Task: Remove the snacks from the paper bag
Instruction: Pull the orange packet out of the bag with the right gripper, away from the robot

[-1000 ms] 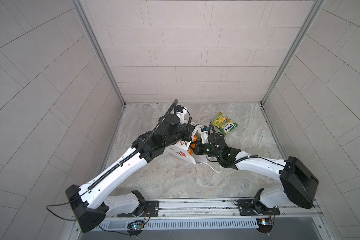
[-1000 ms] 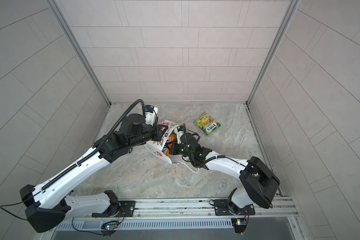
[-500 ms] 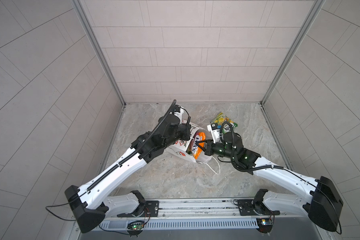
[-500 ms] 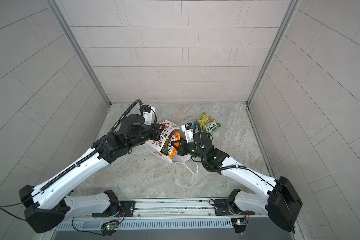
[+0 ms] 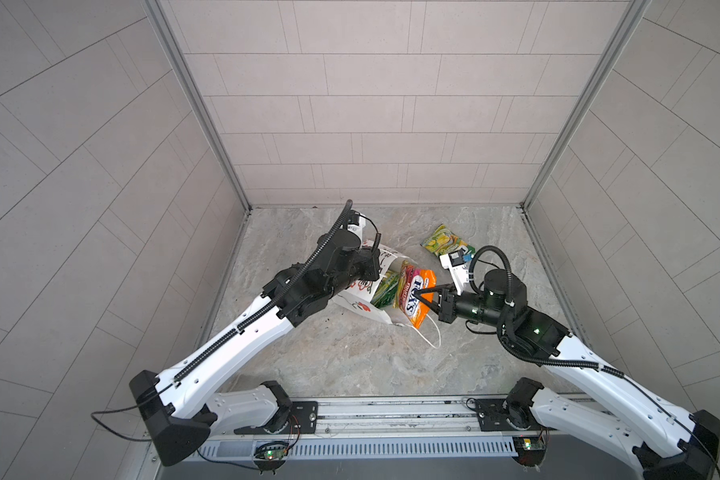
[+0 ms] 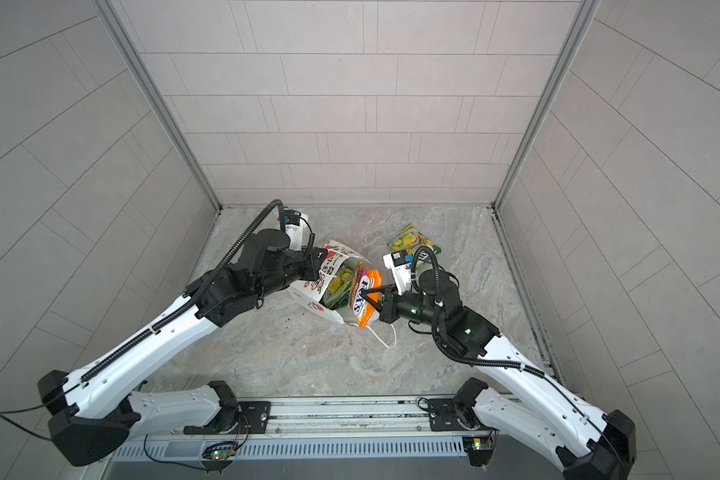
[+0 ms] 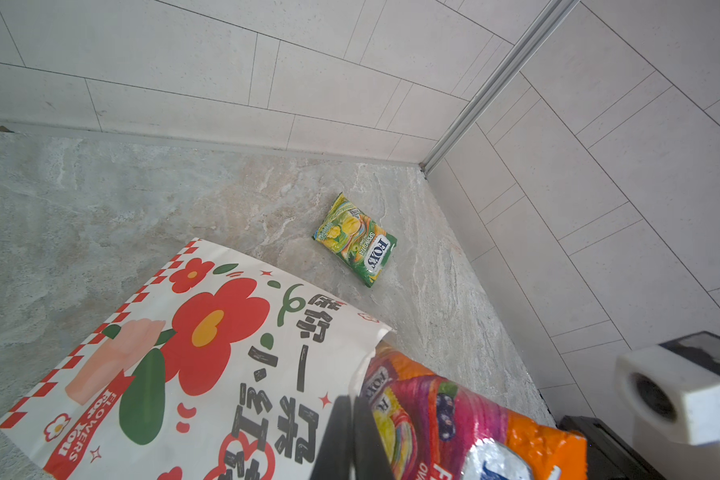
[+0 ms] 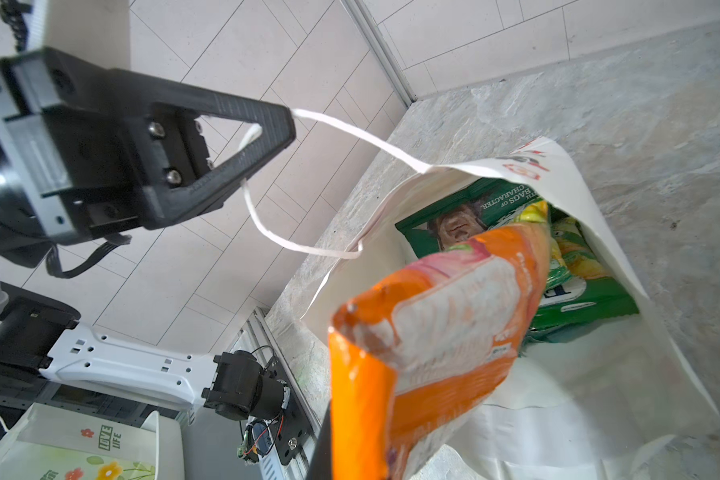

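The paper bag [image 5: 356,297] [image 6: 308,291] lies tilted on the floor, mouth toward the right arm. My left gripper [image 5: 375,266] [image 8: 275,133] is shut on one white cord handle [image 8: 350,137] and holds the mouth up. An orange-pink FOX'S packet [image 5: 414,297] [image 6: 362,299] [image 8: 433,332] sticks halfway out of the mouth, with my right gripper [image 5: 418,296] [image 6: 364,294] shut on it. Inside the bag sit the dark green crisp bag [image 8: 474,208] and yellow-green packets [image 8: 578,270]. Another yellow-green packet [image 5: 443,243] [image 7: 356,239] lies flat on the floor behind the right wrist.
The bag's other handle [image 5: 431,334] trails loose on the floor in front of the mouth. Tiled walls close in the floor on three sides, and the arms' base rail [image 5: 391,411] runs along the front.
My right gripper has drawn back to the right, pulling the orange-pink packet partly out of the bag's mouth. The left gripper kept its hold on the handle.
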